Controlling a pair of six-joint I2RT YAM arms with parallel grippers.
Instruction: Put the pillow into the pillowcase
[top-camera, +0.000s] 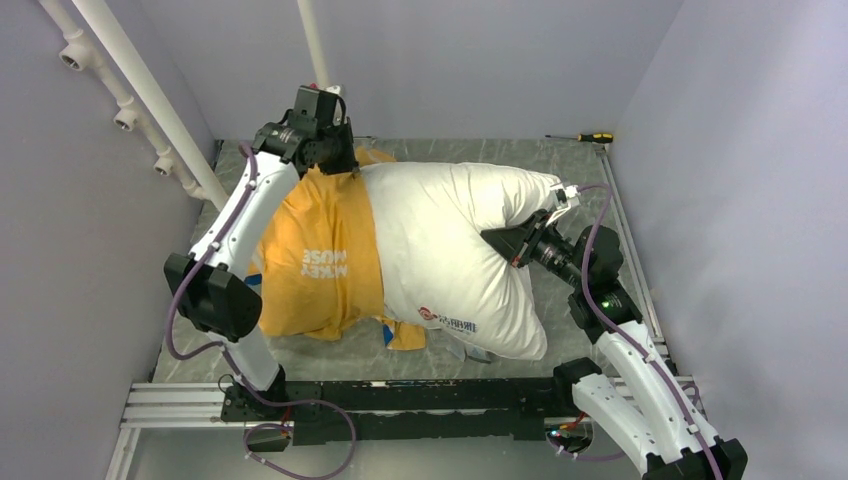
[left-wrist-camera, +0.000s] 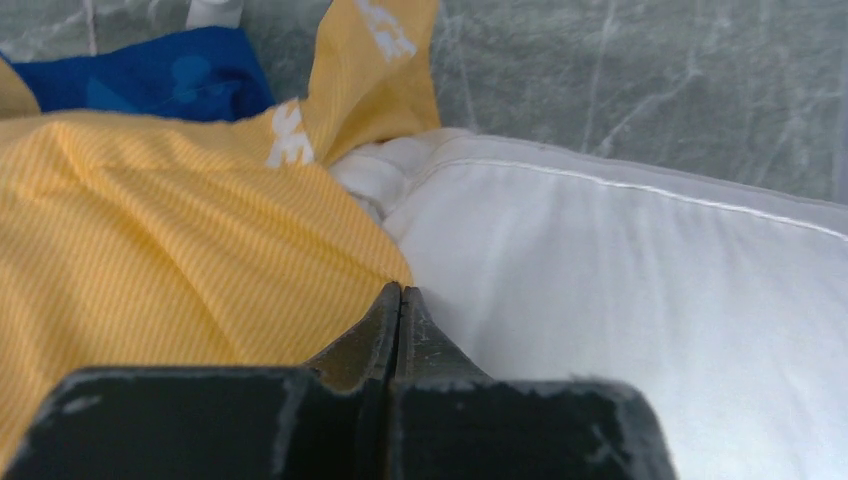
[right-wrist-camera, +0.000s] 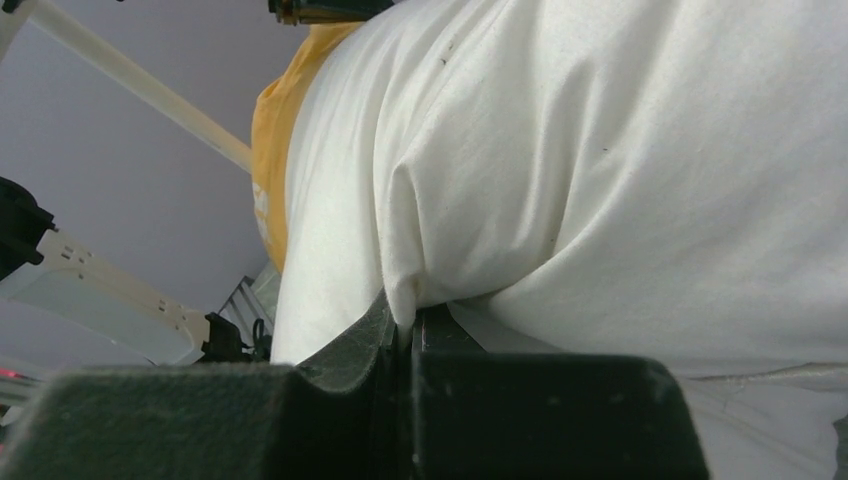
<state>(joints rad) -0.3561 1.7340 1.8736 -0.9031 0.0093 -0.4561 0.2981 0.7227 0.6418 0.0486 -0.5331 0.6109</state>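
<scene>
Top view: the pillow (top-camera: 455, 250) lies across the middle of the grey marbled table (top-camera: 570, 165), its left end inside the pillowcase (top-camera: 320, 265) and its larger right part bare. The pillowcase shows its yellow-orange side, with white lettering (top-camera: 325, 262) facing up; a loose flap lies at the near edge beside the red-and-blue logo (top-camera: 447, 320). The left gripper (top-camera: 343, 165) sits at the far edge of the case opening, where the yellow fabric is drawn up to it. The right gripper (top-camera: 500, 240) presses into the right side of the pillow. A screwdriver (top-camera: 590, 137) lies at the far right edge of the table. Left wrist view: the left gripper (left-wrist-camera: 400, 292) has its fingers closed together on the pillowcase (left-wrist-camera: 170, 240) hem, just where yellow meets the white pillow (left-wrist-camera: 640, 290); a blue patch (left-wrist-camera: 140, 70) of the case shows behind. Right wrist view: the right gripper (right-wrist-camera: 405, 312) is closed, pinching a fold of the pillow (right-wrist-camera: 600, 170) cover between its fingers.
</scene>
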